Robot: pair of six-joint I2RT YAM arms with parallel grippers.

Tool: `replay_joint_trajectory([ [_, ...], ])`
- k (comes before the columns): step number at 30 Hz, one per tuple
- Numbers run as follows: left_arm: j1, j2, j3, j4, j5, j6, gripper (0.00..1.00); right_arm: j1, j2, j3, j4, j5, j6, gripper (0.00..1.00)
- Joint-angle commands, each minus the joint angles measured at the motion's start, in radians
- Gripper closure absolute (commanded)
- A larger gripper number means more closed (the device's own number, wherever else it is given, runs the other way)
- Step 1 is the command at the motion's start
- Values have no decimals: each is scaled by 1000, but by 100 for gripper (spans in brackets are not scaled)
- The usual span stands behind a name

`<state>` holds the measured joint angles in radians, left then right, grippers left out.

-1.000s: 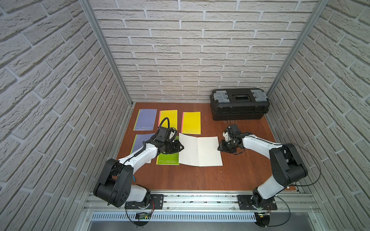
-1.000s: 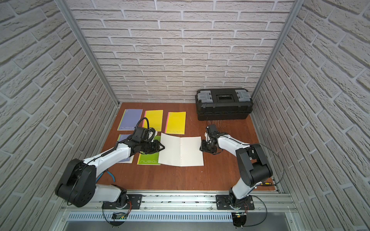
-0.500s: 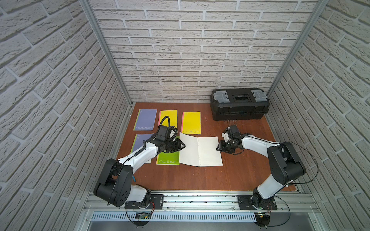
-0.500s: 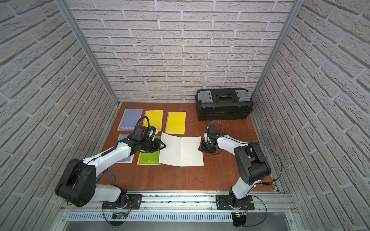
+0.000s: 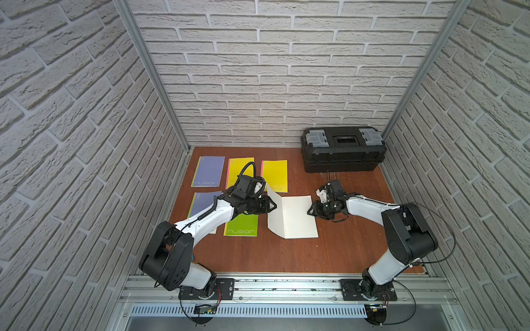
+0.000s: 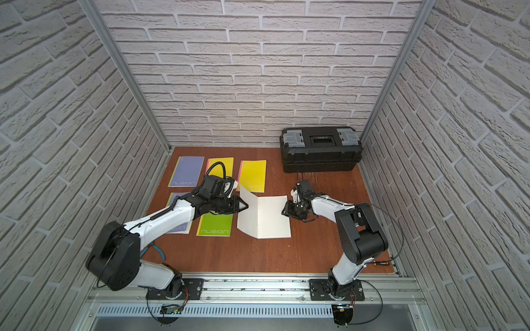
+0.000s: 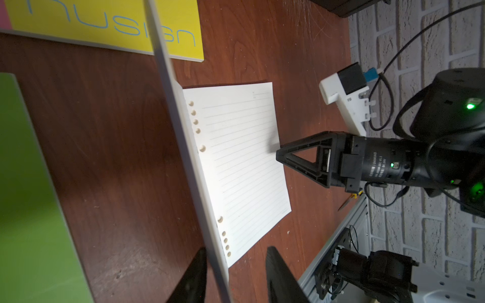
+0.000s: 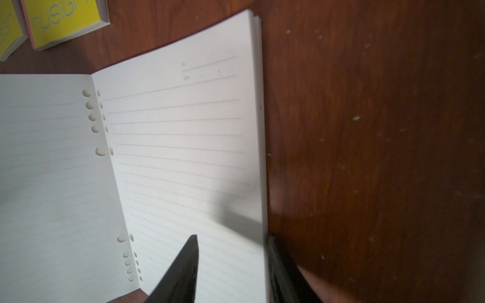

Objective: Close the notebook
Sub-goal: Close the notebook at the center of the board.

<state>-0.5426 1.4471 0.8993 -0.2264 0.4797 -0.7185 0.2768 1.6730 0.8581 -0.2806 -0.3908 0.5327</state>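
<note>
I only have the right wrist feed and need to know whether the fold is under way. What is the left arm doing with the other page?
Observer: In both top views the left gripper is at the outer edge of the notebook's other page, which is tilted up rather than lying flat.
Operator: Is it pinching that page?
Observer: In the left wrist view the page edge runs between its fingers with a clear gap on one side, so the jaws are open.
Operator: Anything close behind the raised page?
Observer: A closed green notebook lies flat there, partly under the left arm.
</note>
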Motion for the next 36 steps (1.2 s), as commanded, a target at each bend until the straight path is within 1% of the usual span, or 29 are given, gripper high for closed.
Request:
replay_joint_trajectory([
  [1,-20,19,42,46,12,-6,61,27,43,-21,12,-34,22,56],
  [6,-52,38,70,82,25,-19,61,47,54,-19,53,-70,41,56],
  [13,-87,59,88,152,48,-41,60,46,5,-6,21,-45,35,56],
  [19,-119,61,69,260,45,-63,60,45,-82,6,-35,10,29,55],
  [26,-167,63,9,379,-55,-83,59,41,-183,13,-118,101,23,53],
  [29,-171,99,-21,467,-38,-121,59,35,-228,18,-155,131,18,52],
  [36,-184,185,-46,562,-32,-152,60,31,-328,39,-231,202,9,51],
])
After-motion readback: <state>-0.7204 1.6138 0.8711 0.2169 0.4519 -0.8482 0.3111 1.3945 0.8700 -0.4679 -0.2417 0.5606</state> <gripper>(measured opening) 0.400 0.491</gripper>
